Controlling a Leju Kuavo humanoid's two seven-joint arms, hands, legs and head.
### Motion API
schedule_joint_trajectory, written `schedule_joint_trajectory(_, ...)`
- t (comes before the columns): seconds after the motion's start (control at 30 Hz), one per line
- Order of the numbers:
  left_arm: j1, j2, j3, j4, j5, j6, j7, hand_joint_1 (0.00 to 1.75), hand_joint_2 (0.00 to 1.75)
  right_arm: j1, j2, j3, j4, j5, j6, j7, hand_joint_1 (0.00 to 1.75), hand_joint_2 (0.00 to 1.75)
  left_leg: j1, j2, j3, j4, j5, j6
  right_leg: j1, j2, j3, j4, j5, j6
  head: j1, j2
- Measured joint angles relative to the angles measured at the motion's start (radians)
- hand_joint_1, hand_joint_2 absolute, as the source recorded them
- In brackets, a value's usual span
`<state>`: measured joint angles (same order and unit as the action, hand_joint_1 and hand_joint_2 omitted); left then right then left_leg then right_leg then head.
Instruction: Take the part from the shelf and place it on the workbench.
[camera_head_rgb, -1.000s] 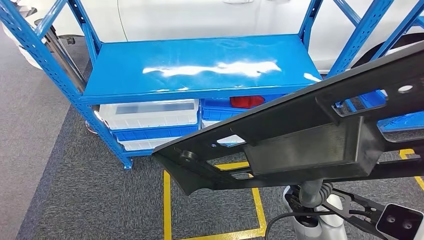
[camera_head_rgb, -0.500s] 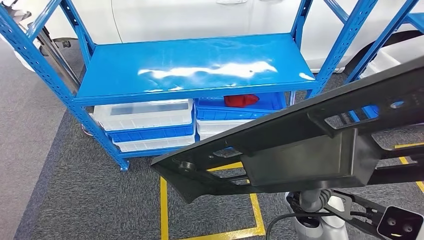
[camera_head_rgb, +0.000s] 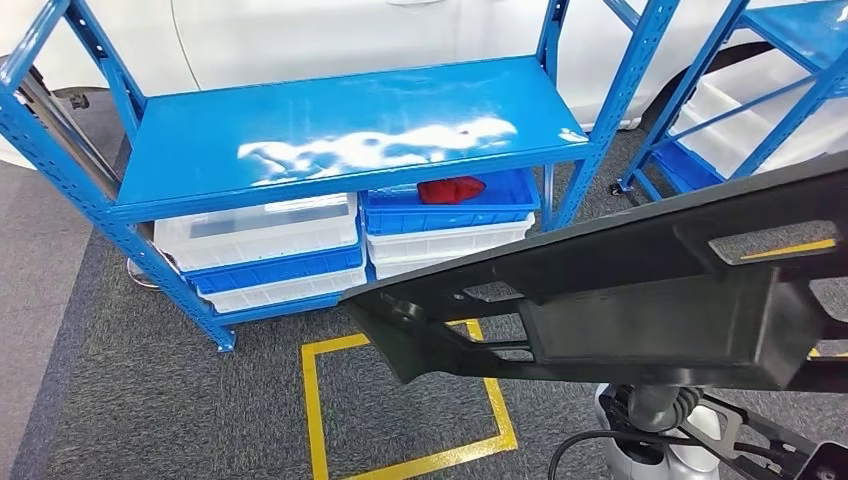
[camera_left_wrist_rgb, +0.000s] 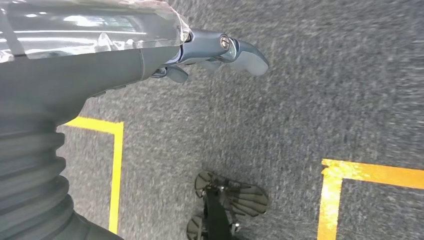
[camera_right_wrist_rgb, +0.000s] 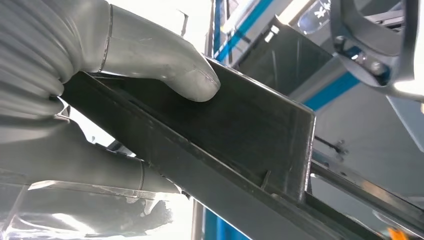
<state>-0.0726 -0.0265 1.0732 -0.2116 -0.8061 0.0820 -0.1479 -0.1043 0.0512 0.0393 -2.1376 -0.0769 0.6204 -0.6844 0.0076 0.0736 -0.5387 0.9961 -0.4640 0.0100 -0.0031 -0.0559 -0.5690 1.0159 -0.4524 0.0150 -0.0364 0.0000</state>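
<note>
1. One long black part fills the lower right of my head view, carried in the air in front of the shelf and tilted, its far end higher.
2. My right hand is clamped on the part: the thick grey thumb presses one face and the fingers wrap the other side.
3. My left hand hangs over grey carpet with nothing in it; its fingers are stretched out, open.
4. On the shelf's lower level I see white and blue bins, and a red object lies in the blue bin at the right.
5. Yellow tape marks a square on the carpet in front of the shelf.
</note>
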Motion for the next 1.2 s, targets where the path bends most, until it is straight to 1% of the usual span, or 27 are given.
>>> schedule_joint_trajectory(0.03,-0.001,0.004,0.000,0.000,0.001,0.000,-0.002,0.00,1.75,0.000,0.003,-0.001,-0.010,0.008,-0.009,0.000,1.75,1.75,-0.001,0.007,0.001,0.000,0.000,-0.006,0.004,-0.002,0.002,-0.010,-0.002,-0.007,0.000,0.000)
schedule_joint_trajectory(0.1,-0.007,0.011,0.001,0.000,0.005,0.001,-0.005,0.00,1.75,0.000,0.007,0.001,-0.026,0.032,-0.045,0.000,1.75,1.75,-0.001,0.017,0.002,-0.001,-0.002,-0.018,0.003,0.017,-0.002,-0.015,0.005,-0.019,0.000,0.000)
schedule_joint_trajectory(0.17,-0.012,0.014,0.001,-0.001,0.006,0.003,-0.006,0.00,1.75,-0.001,0.006,0.013,-0.038,0.053,-0.101,0.000,1.75,1.75,0.002,-0.006,-0.010,0.033,-0.031,-0.028,-0.003,0.034,-0.001,-0.024,0.014,-0.033,0.000,0.000)
schedule_joint_trajectory(0.23,-0.012,0.016,0.001,-0.001,0.003,0.005,-0.006,0.00,1.75,-0.001,0.005,0.032,-0.042,0.061,-0.145,0.000,1.75,1.75,0.004,-0.048,-0.058,0.147,-0.099,-0.033,-0.004,0.052,-0.004,-0.028,0.020,-0.042,0.000,0.000)
schedule_joint_trajectory(0.27,-0.011,0.017,0.001,-0.001,0.001,0.006,-0.006,0.00,1.75,-0.001,0.005,0.039,-0.043,0.063,-0.159,0.000,1.75,1.75,0.004,-0.059,-0.090,0.218,-0.131,-0.035,-0.003,0.063,-0.007,-0.027,0.022,-0.044,0.000,0.000)
schedule_joint_trajectory(0.3,-0.010,0.017,0.001,-0.001,0.000,0.006,-0.007,0.00,1.75,0.000,0.003,0.046,-0.043,0.065,-0.171,0.000,1.75,1.75,0.005,-0.064,-0.114,0.271,-0.148,-0.036,-0.003,0.075,-0.010,-0.025,0.023,-0.045,0.000,0.000)
schedule_joint_trajectory(0.33,-0.009,0.017,0.001,-0.001,-0.002,0.006,-0.009,0.00,1.75,0.001,-0.002,0.053,-0.045,0.069,-0.187,0.000,1.75,1.75,0.005,-0.066,-0.122,0.287,-0.144,-0.036,-0.002,0.088,-0.012,-0.023,0.024,-0.044,0.000,0.000)
schedule_joint_trajectory(0.37,-0.009,0.017,0.001,-0.001,-0.004,0.005,-0.010,0.00,1.75,0.001,-0.009,0.062,-0.048,0.076,-0.208,0.000,1.75,1.75,0.005,-0.068,-0.110,0.264,-0.121,-0.035,-0.002,0.100,-0.012,-0.020,0.024,-0.043,0.000,0.000)
schedule_joint_trajectory(0.4,-0.010,0.017,0.001,-0.001,-0.004,0.003,-0.012,0.00,1.75,0.002,-0.018,0.073,-0.052,0.083,-0.232,0.000,1.75,1.75,0.006,-0.074,-0.082,0.204,-0.084,-0.033,-0.002,0.112,-0.012,-0.017,0.023,-0.042,0.000,0.000)
schedule_joint_trajectory(0.47,-0.012,0.017,0.001,-0.001,-0.005,-0.005,-0.012,0.00,1.75,-0.002,-0.041,0.102,-0.061,0.095,-0.284,0.000,1.75,1.75,0.009,-0.108,-0.019,0.068,-0.028,-0.028,-0.001,0.133,-0.014,-0.009,0.022,-0.035,0.000,0.000)
schedule_joint_trajectory(0.5,-0.012,0.017,0.001,-0.001,-0.006,-0.008,-0.010,0.00,1.75,-0.006,-0.053,0.119,-0.064,0.100,-0.312,0.000,1.75,1.75,0.009,-0.122,-0.001,0.027,-0.017,-0.025,-0.001,0.143,-0.018,-0.006,0.022,-0.029,0.000,0.000)
schedule_joint_trajectory(0.53,-0.012,0.017,0.001,-0.001,-0.009,-0.009,-0.008,0.00,1.75,-0.012,-0.065,0.138,-0.065,0.103,-0.337,0.000,1.75,1.75,0.009,-0.130,0.006,0.009,-0.016,-0.021,-0.002,0.153,-0.022,-0.004,0.024,-0.023,0.000,0.000)
schedule_joint_trajectory(0.6,-0.014,0.016,0.001,-0.001,-0.015,-0.010,-0.002,0.00,1.75,-0.022,-0.089,0.172,-0.065,0.103,-0.373,0.000,1.75,1.75,0.008,-0.114,0.007,0.006,-0.013,-0.012,-0.002,0.172,-0.029,-0.006,0.030,-0.009,0.000,0.000)
schedule_joint_trajectory(0.63,-0.016,0.014,0.001,-0.001,-0.019,-0.009,0.000,0.00,1.75,-0.026,-0.100,0.184,-0.065,0.100,-0.382,0.000,1.75,1.75,0.009,-0.104,0.008,0.002,-0.009,-0.005,-0.002,0.164,-0.033,0.000,0.025,-0.004,0.000,0.000)
schedule_joint_trajectory(0.7,-0.019,0.012,0.001,-0.001,-0.025,-0.004,0.009,0.00,1.75,-0.039,-0.117,0.201,-0.064,0.094,-0.394,0.000,1.75,1.75,0.014,-0.083,0.007,-0.004,-0.001,0.006,-0.001,0.121,-0.063,0.062,-0.014,0.006,0.000,0.000)
schedule_joint_trajectory(0.73,-0.018,0.011,0.001,-0.001,-0.029,0.000,0.016,0.00,1.75,-0.043,-0.124,0.208,-0.064,0.093,-0.399,0.000,1.75,1.75,0.013,-0.073,0.005,-0.005,0.000,0.009,-0.002,0.093,-0.092,0.124,-0.048,0.010,0.000,0.000)
schedule_joint_trajectory(0.77,-0.016,0.011,0.001,-0.001,-0.031,0.004,0.024,0.00,1.75,-0.045,-0.129,0.215,-0.063,0.094,-0.403,0.000,1.75,1.75,0.012,-0.061,0.003,-0.004,0.000,0.010,-0.004,0.076,-0.126,0.196,-0.081,0.014,0.000,0.000)
schedule_joint_trajectory(0.8,-0.015,0.011,0.001,-0.001,-0.033,0.008,0.033,0.00,1.75,-0.043,-0.132,0.222,-0.062,0.096,-0.405,0.000,1.75,1.75,0.011,-0.049,0.002,-0.004,0.000,0.010,-0.007,0.068,-0.154,0.256,-0.104,0.018,0.000,0.000)
schedule_joint_trajectory(0.83,-0.014,0.011,0.001,-0.001,-0.034,0.011,0.041,0.00,1.75,-0.039,-0.135,0.229,-0.062,0.098,-0.407,0.000,1.75,1.75,0.011,-0.038,0.002,-0.004,-0.001,0.010,-0.009,0.064,-0.168,0.287,-0.108,0.020,0.000,0.000)
schedule_joint_trajectory(0.87,-0.014,0.010,0.001,-0.001,-0.035,0.015,0.049,0.00,1.75,-0.034,-0.137,0.237,-0.061,0.101,-0.406,0.000,1.75,1.75,0.011,-0.027,0.002,-0.004,-0.001,0.009,-0.010,0.060,-0.160,0.274,-0.092,0.021,0.000,0.000)
schedule_joint_trajectory(0.9,-0.015,0.009,0.001,-0.001,-0.035,0.019,0.055,0.00,1.75,-0.031,-0.138,0.245,-0.061,0.104,-0.403,0.000,1.75,1.75,0.011,-0.017,0.003,-0.004,-0.003,0.007,-0.011,0.052,-0.132,0.220,-0.062,0.020,0.000,0.000)
schedule_joint_trajectory(0.97,-0.015,0.004,0.001,-0.001,-0.035,0.025,0.063,0.00,1.75,-0.026,-0.138,0.259,-0.061,0.109,-0.394,0.000,1.75,1.75,0.007,0.001,0.008,-0.003,-0.008,-0.001,-0.006,0.012,-0.052,0.072,-0.004,0.011,0.000,0.000)
schedule_joint_trajectory(1.0,-0.014,0.001,0.001,-0.001,-0.034,0.027,0.064,0.00,1.75,-0.026,-0.138,0.263,-0.060,0.109,-0.387,0.000,1.75,1.75,0.005,0.008,0.011,-0.002,-0.010,-0.006,-0.001,-0.003,-0.028,0.022,0.009,0.004,0.000,0.000)
schedule_joint_trajectory(1.03,-0.014,-0.001,0.001,-0.001,-0.034,0.028,0.065,0.00,1.75,-0.025,-0.138,0.267,-0.059,0.109,-0.380,0.000,1.75,1.75,0.002,0.016,0.012,-0.002,-0.013,-0.011,0.003,-0.011,-0.017,-0.002,0.012,-0.004,0.000,0.000)
schedule_joint_trajectory(1.1,-0.016,-0.007,0.001,-0.001,-0.034,0.028,0.064,0.00,1.75,-0.024,-0.138,0.271,-0.058,0.109,-0.368,0.000,1.75,1.75,0.000,0.034,0.015,-0.003,-0.016,-0.022,0.006,0.007,-0.022,-0.006,0.012,-0.019,0.000,0.000)
schedule_joint_trajectory(1.13,-0.017,-0.009,0.001,-0.001,-0.034,0.028,0.062,0.00,1.75,-0.024,-0.138,0.272,-0.058,0.108,-0.362,0.000,1.75,1.75,0.002,0.030,0.016,0.001,-0.021,-0.028,0.005,0.017,-0.022,-0.008,0.014,-0.025,0.000,0.000)
schedule_joint_trajectory(1.2,-0.018,-0.016,0.001,-0.001,-0.033,0.023,0.055,0.00,1.75,-0.028,-0.138,0.274,-0.057,0.106,-0.352,0.000,1.75,1.75,0.006,-0.012,-0.004,0.053,-0.059,-0.037,0.000,0.037,-0.021,-0.014,0.020,-0.039,0.000,0.000)
